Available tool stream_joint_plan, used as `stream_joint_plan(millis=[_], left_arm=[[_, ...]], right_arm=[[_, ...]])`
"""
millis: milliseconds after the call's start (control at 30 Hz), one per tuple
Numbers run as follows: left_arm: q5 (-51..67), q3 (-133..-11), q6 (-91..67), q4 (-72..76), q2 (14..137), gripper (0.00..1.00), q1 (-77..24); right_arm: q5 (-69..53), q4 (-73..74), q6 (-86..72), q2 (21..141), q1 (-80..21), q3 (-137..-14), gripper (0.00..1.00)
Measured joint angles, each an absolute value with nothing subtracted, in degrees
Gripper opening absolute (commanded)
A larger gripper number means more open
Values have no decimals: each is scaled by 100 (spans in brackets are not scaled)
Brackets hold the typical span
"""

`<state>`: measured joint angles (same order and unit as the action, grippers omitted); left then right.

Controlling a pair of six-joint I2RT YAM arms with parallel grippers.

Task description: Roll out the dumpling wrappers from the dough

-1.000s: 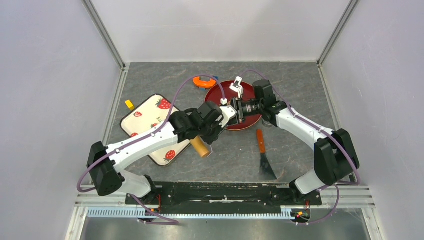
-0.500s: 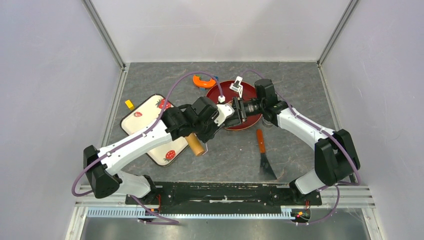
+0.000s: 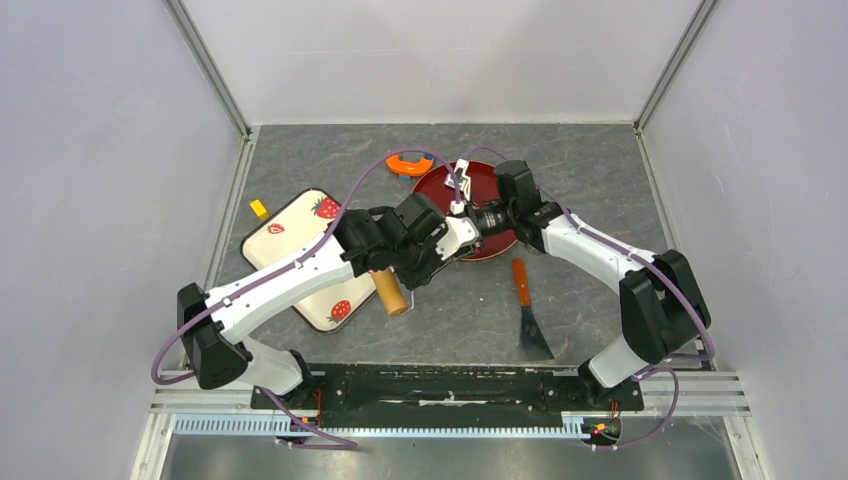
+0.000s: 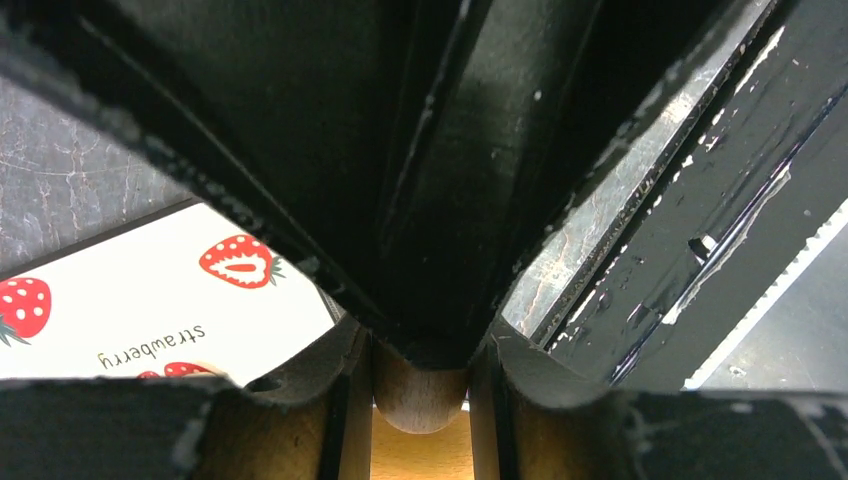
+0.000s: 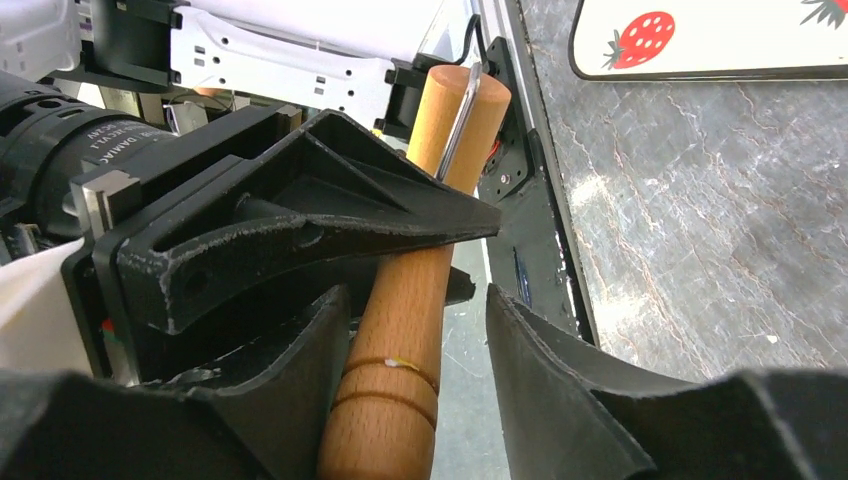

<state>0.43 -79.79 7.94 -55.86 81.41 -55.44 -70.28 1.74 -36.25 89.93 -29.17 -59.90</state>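
Note:
My left gripper (image 3: 426, 260) is shut on the tan wooden roller (image 3: 393, 292) and holds it above the table, just right of the strawberry-print tray (image 3: 290, 240). In the left wrist view its jaws (image 4: 420, 400) clamp the roller's rounded end (image 4: 420, 395). My right gripper (image 3: 463, 231) is open and straddles the roller's other end (image 5: 400, 330). Its left finger lies against the wood and the right finger stands apart. The left gripper's black finger (image 5: 300, 230) crosses that view. No dough and no dumpling wrappers show in any view.
A dark red plate (image 3: 483, 178) lies behind the grippers, partly hidden by the right wrist. An orange tool (image 3: 408, 163) lies beyond it. A scraper with an orange handle (image 3: 525, 300) lies to the front right. A small yellow block (image 3: 259, 208) sits left of the tray.
My right gripper has opened wider, and still has the roller's end between its fingers. My left arm stayed almost still with the roller.

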Motion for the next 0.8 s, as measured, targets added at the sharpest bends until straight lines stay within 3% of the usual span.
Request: stream_joint_plan(millis=[433, 633, 800], left_arm=[[5, -7990, 941, -5782, 8195, 2, -5575], [-30, -8014, 954, -5905, 8193, 2, -5575], [-3, -8014, 956, -6031, 8189, 2, -5586]], right_arm=[[-7052, 113, -3715, 9076, -3118, -6001, 30], [-7015, -193, -3933, 9087, -3197, -5898, 28], [-7002, -423, -4073, 9087, -3280, -5806, 9]])
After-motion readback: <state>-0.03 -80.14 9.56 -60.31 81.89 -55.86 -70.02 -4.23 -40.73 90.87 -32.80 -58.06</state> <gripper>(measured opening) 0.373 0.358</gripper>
